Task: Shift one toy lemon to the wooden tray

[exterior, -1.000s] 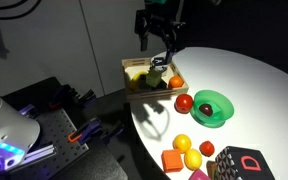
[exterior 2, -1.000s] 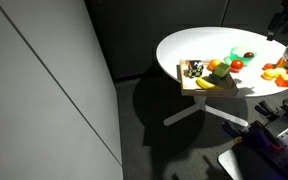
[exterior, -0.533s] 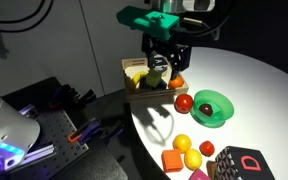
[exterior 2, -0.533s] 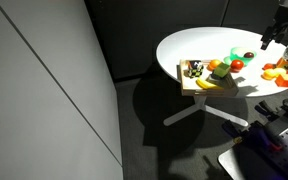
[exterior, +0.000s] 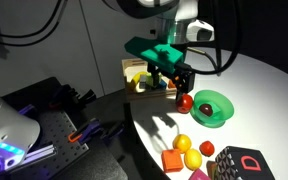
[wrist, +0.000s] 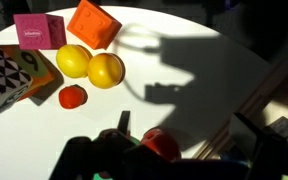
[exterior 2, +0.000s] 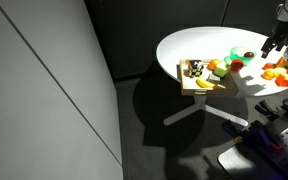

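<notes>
Task not started. Gripper [exterior: 173, 81] is spread and empty, hovering just beside the wooden tray [exterior: 136, 93]. Toy lemon [exterior: 182, 143] and its twin [exterior: 193, 158] lie on the tabletop [exterior: 259, 105], well apart from the gripper. Reach, grasp and carry are all left.

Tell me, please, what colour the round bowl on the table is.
The bowl is bright green; it shows best in an exterior view.

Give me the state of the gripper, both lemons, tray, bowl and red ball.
Gripper, open, holding nothing.
Lemon, on the table, not gripped.
Second lemon, on the table, right beside the first.
Tray, at the table edge, holding toys, neither lemon in it.
Bowl, upright on the table.
Red ball, on the table beside the bowl.
</notes>
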You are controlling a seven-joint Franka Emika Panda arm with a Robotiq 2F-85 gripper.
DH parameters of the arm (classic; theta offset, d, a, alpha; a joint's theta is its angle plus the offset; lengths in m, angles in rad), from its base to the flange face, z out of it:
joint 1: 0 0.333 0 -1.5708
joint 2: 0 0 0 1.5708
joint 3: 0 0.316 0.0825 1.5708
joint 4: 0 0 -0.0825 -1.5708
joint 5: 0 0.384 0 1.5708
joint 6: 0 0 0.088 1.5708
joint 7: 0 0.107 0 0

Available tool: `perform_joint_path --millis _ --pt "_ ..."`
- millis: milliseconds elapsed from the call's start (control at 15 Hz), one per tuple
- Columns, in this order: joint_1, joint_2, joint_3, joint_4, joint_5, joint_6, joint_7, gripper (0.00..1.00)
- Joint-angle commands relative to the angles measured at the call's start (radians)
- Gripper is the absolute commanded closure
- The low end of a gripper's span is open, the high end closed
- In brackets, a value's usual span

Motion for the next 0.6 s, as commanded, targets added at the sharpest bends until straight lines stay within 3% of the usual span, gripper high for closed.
perform_joint_path --millis 0,533 --pt "-0.025 0.038 -0.023 0.005 -0.061 0.034 0.012 0.0" --pt "-0.074 0.129 -0.074 0.006 -0.125 0.123 -0.025 0.0"
